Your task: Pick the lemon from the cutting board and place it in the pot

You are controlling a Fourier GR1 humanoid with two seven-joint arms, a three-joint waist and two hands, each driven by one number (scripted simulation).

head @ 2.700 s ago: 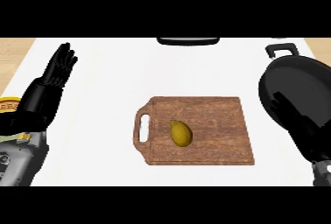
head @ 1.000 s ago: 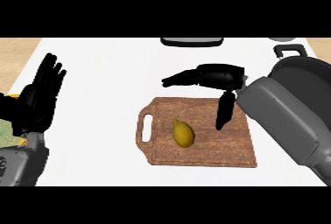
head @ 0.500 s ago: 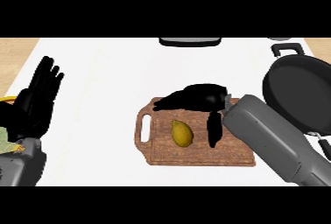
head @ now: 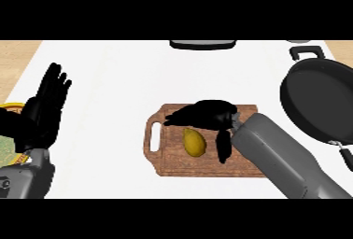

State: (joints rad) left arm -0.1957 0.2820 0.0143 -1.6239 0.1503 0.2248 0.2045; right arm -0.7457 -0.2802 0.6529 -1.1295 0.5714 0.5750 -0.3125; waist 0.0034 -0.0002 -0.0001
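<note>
The right robot hand (head: 207,115) hovers over the cutting board (head: 207,163), fingers spread wide around the lemon (head: 194,143), not holding it. The pot (head: 318,100) sits apart at right. The left robot hand (head: 43,109) rests open at left.

Right hand (head: 207,116) hides board's (head: 207,165) top; pot (head: 321,100) cut off.

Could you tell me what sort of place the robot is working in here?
Most likely a kitchen counter: a wooden cutting board carrying a lemon lies on the white counter top, and a black pot stands at the right.
</note>
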